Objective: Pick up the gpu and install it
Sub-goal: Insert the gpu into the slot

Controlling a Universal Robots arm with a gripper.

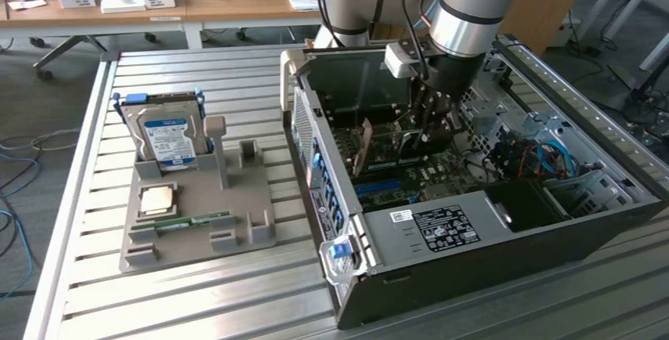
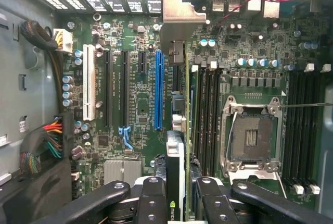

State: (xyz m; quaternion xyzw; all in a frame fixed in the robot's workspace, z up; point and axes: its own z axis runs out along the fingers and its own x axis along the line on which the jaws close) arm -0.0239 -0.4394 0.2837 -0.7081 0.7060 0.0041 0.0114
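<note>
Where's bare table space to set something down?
Bare slats of the table between the grey fixture and the near edge, and behind the hard drive. Narrow strip between fixture and PC case. Crowded inside the case around the gripper holding the gpu.

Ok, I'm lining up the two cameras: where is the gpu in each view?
Exterior view: the gpu stands on edge inside the open case, to the exterior view's left of the gripper.
Wrist view: the gpu is seen edge-on, running from between the gripper's fingers to its silver bracket.
Shared landmark: the blue slot, right beside the card.
</note>
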